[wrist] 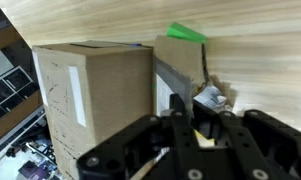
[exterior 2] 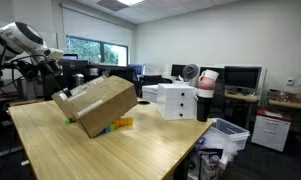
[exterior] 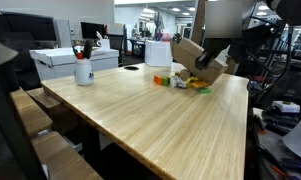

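Wrist view: fingers [wrist: 186,125] clenched on cardboard box [wrist: 90,100] flap edge (box tilted), open tabletop [wrist: 255,60] beyond

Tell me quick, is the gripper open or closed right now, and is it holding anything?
Gripper: closed, gripping a flap of the cardboard box, which is tilted.
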Controlling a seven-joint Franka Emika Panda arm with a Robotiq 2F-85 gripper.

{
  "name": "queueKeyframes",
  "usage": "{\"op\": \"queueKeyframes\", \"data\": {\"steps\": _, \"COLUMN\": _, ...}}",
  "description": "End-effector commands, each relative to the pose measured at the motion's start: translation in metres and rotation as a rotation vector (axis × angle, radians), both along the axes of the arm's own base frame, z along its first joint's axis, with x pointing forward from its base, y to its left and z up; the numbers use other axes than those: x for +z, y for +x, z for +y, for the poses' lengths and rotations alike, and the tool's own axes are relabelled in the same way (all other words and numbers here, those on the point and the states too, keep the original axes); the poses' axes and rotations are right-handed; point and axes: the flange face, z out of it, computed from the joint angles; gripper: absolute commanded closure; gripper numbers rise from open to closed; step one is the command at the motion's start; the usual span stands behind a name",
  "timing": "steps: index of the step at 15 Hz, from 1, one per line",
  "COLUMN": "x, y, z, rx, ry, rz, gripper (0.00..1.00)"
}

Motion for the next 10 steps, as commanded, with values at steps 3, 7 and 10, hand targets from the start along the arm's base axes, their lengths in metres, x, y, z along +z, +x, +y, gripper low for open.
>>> {"op": "queueKeyframes", "data": {"steps": 3, "x": 0.030, "y": 0.014, "z": -0.005, "rx": -0.018, "ry": -0.012, "rz": -0.059, "gripper": 0.95}}
{"op": "queueKeyframes", "data": {"steps": 7, "x": 0.046, "y": 0.021, "z": -0.014, "rx": -0.037, "ry": -0.051, "rz": -0.101, "gripper": 0.95}}
{"op": "queueKeyframes", "data": {"steps": 10, "x": 0.061, "y": 0.027, "z": -0.022, "rx": -0.049, "ry": -0.092, "rz": -0.135, "gripper": 0.95}}
